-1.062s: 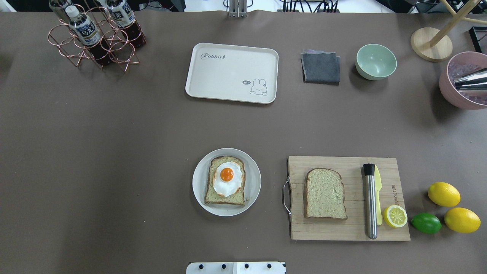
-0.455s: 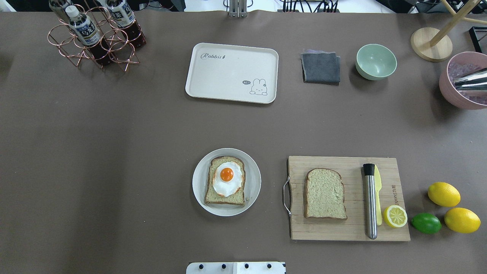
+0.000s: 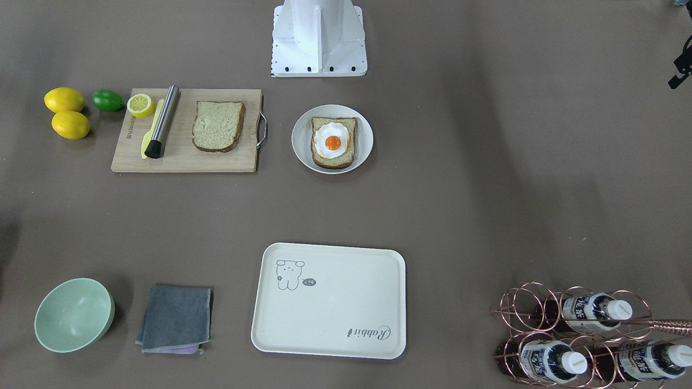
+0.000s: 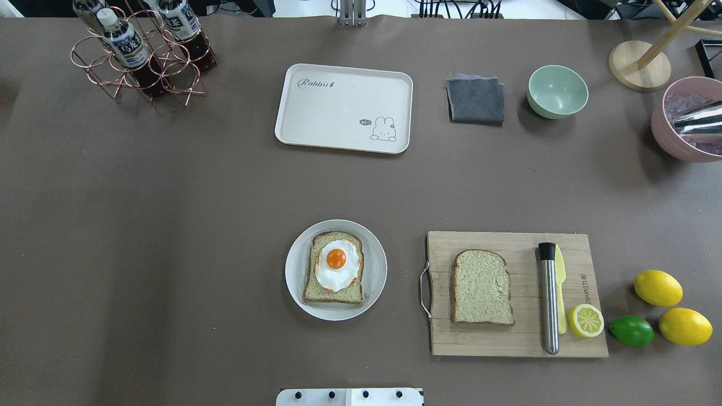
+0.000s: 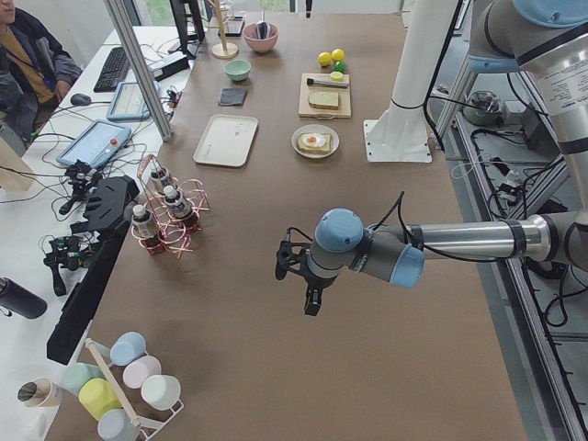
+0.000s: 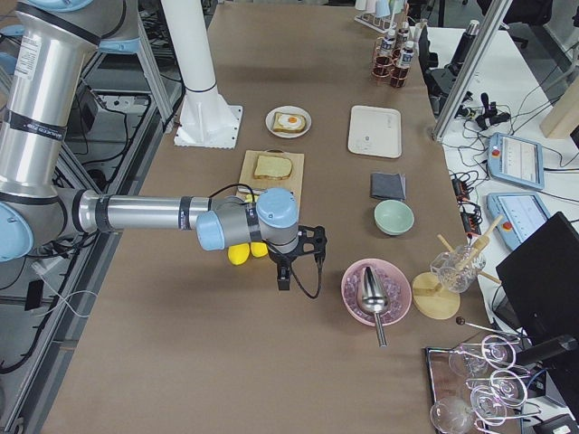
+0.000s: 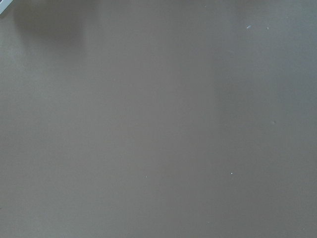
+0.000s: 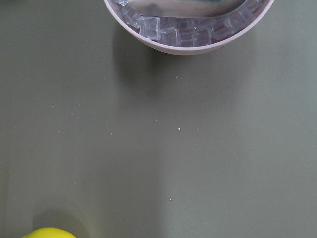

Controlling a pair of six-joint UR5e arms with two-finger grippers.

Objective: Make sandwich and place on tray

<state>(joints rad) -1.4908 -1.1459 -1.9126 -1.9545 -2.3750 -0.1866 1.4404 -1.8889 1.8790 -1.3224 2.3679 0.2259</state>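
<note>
- Left hand (image 5: pixel 308 299), black and two-fingered, on the near arm of the left side view: it hangs over bare brown tabletop (image 4: pixel 169 225), well off to the robot's left of the round white plate (image 4: pixel 294 270). It is spread wide. Its wrist camera shows only tabletop.
- Round white plate, the landmark: it carries one squarish slice of pale speckled bread with a dark brown crust (image 4: pixel 316 292), and on that slice lies the white fried egg with orange yolk (image 4: pixel 338 275). This is judged to be the lower half of the sandwich.
- Large cream-white rectangular tray with rounded corners (image 4: pixel 338 101): it lies straight beyond the plate from the robot, well apart. No part of the sandwich is on it yet.
- Second, plain slice of the same bread (image 4: pixel 481 287): it lies flat on the wooden cutting board with a metal handle (image 4: pixel 479 341), just to the plate's right. Its long axis runs away from the robot, rounded top on the far side, parallel to the egg-topped slice.
- Right hand (image 6: pixel 285 276), on the near arm of the right side view: it is well to the plate's right, past the board and the yellow lemons (image 4: pixel 657 287), near the pink bowl of ice cubes (image 8: pixel 198 49). Its opening is wide.
- Judgement: the plain slice lies between the right hand and the plate, so the right arm is the nearer one. The reach runs leftward to the board, then on to the plate.
</note>
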